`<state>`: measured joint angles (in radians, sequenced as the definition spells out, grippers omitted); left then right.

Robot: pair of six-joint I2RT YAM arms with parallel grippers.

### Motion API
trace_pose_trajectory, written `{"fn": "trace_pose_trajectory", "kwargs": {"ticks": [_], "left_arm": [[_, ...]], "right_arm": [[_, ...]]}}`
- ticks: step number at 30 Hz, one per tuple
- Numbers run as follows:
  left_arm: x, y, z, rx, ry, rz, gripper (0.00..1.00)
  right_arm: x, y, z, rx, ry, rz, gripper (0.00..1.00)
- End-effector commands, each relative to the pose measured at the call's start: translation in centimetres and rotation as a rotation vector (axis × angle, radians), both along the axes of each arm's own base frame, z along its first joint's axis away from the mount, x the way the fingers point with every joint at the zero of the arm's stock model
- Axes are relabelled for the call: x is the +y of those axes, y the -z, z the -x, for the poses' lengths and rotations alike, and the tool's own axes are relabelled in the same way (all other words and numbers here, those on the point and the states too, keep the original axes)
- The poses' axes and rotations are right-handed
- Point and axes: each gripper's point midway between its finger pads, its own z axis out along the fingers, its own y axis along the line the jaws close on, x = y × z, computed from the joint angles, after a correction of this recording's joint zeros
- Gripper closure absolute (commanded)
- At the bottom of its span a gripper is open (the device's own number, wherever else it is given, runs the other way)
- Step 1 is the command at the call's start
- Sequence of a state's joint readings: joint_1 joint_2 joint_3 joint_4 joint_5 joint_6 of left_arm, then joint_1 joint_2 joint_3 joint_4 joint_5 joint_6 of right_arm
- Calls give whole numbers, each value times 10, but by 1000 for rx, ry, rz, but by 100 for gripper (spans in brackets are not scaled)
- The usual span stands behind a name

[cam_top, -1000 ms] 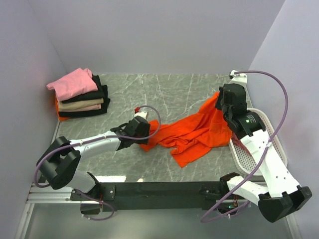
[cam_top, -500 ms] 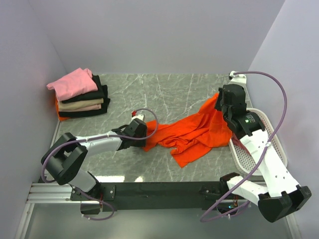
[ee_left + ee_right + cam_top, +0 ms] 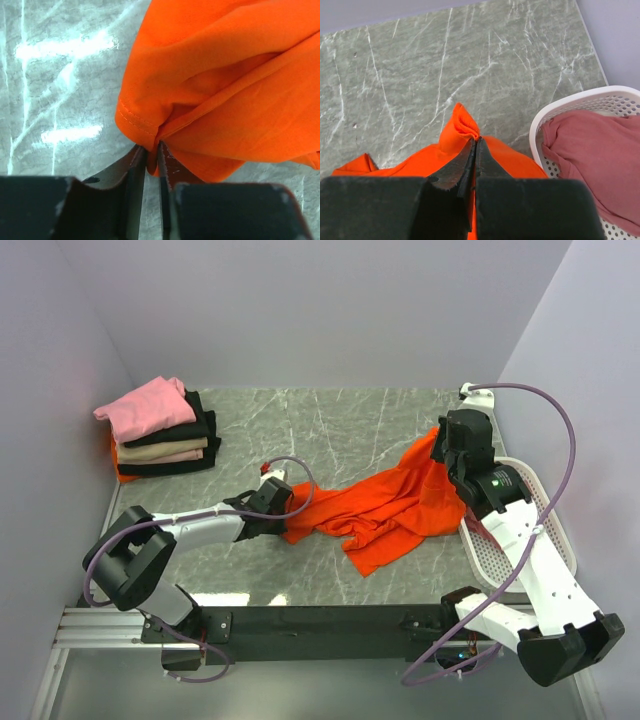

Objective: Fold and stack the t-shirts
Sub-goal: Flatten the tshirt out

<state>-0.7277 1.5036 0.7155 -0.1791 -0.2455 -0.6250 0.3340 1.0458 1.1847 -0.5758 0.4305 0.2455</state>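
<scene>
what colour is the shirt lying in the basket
Dusty rose-red. The shirt lies in the white basket, and it shows best in the right wrist view.

So the grey-green marble-look tabletop (image 3: 350, 430) has three things sitting on it: a stack of folded cloth shirts (image 3: 160, 435), pink on top, way out at 10 o'clock, a bright orange cloth t-shirt (image 3: 390, 510) bunched up from centre toward 3, and a white plastic lattice basket (image 3: 488, 558) around 4 at the edge.
</scene>
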Motion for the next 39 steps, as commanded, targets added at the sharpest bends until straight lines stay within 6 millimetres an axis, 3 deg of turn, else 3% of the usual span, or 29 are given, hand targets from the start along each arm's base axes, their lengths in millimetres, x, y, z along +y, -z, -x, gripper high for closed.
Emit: {"fn": "trace_pose_trajectory", "kwargs": {"ticks": [1, 7, 17, 20, 24, 26, 39], "left_arm": [[6, -1, 2, 22, -38, -18, 78], [12, -3, 9, 44, -69, -18, 69], [17, -10, 11, 29, -104, -6, 72], [18, -9, 12, 26, -104, 2, 77], [21, -14, 11, 15, -117, -9, 94], [23, -19, 10, 5, -126, -15, 99], [40, -92, -2, -137, -191, -11, 96]], "right_arm": [[0, -6, -7, -33, 10, -20, 100], [0, -3, -8, -27, 10, -19, 100], [3, -1, -8, -21, 1, -27, 100], [2, -1, -8, -23, 2, -27, 100], [2, -1, -7, -20, 0, -27, 100], [2, -1, -7, -21, 1, -27, 100], [-9, -21, -1, -52, 31, -4, 100]]}}
